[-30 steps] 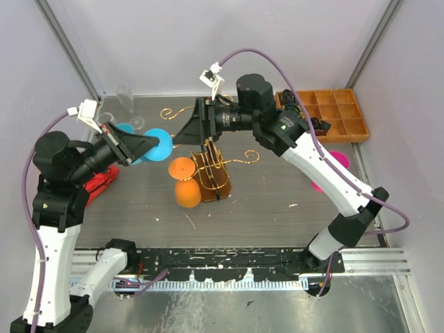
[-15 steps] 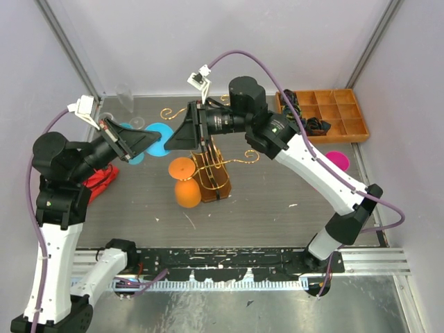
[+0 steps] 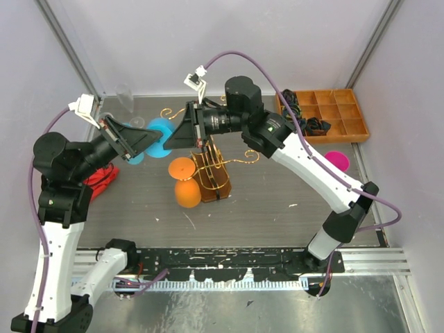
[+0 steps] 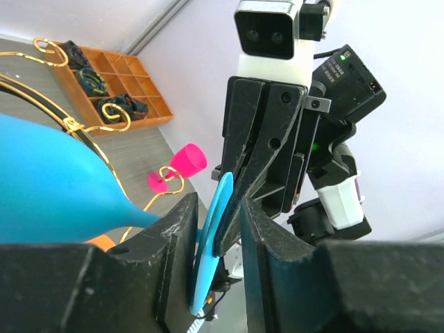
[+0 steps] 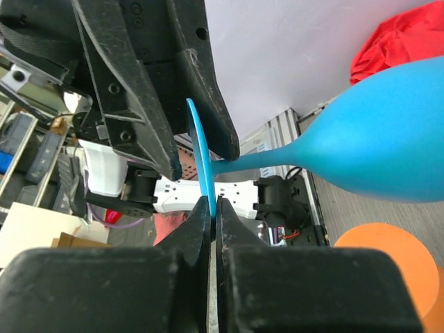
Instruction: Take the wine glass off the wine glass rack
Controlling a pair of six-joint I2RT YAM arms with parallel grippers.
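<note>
A blue wine glass point(image 3: 161, 129) hangs in the air left of the gold wine glass rack point(image 3: 216, 172), between my two grippers. My right gripper point(image 5: 212, 208) is shut on the rim of its flat foot point(image 5: 200, 152), and the blue bowl point(image 5: 388, 146) lies out to the right. My left gripper point(image 4: 220, 250) stands open around the same foot point(image 4: 210, 243), with a gap at its right finger point(image 4: 270, 243). The bowl point(image 4: 48, 187) fills the left wrist view's left. From above, the left gripper point(image 3: 154, 141) and right gripper point(image 3: 169, 142) meet tip to tip.
An orange wine glass point(image 3: 186, 183) rests against the rack's left side. A pink glass point(image 3: 338, 161) lies at the right, a clear glass point(image 3: 126, 97) stands at the back left. A compartmented wooden tray point(image 3: 333, 114) is at the back right, a red cloth point(image 3: 100, 182) at the left.
My right gripper has moved left to the blue glass and shut on its foot. My left gripper, shut on that foot before, has opened its jaws.
</note>
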